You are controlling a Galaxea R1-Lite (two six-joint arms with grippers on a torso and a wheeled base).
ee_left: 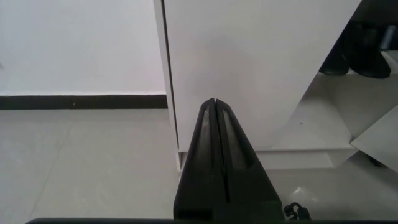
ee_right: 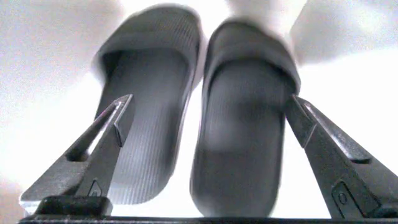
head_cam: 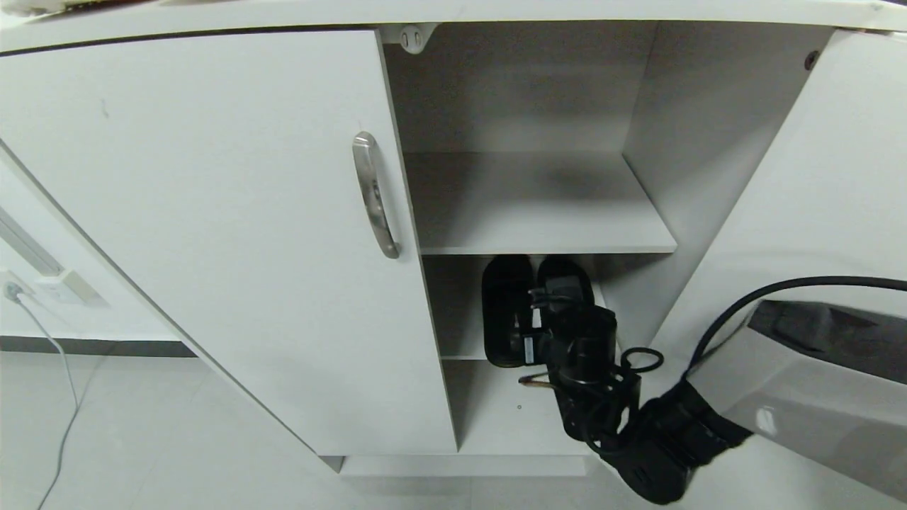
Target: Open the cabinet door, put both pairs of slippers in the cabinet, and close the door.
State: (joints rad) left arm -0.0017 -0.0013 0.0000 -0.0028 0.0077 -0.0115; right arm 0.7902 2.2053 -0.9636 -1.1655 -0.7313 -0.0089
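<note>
Two black slippers [head_cam: 507,301], one pair, lie side by side on the cabinet [head_cam: 538,212]'s lower shelf, beside the open right door [head_cam: 836,177]. The right gripper [ee_right: 208,102] is spread wide, flanking them. The left gripper [ee_left: 214,106] is clenched empty, near the closed left door [head_cam: 212,212].

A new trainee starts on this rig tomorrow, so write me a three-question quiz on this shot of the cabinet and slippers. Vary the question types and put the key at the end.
1. True or false: the right gripper is open, with one finger on either side of the black slippers.
2. Where does the pair sit? A: on the top shelf. B: on the lower shelf. C: on the floor outside the cabinet.
3. Fill in the blank: the left gripper is ____ (open or shut).

Key: 1 true; 2 B; 3 shut.
</note>
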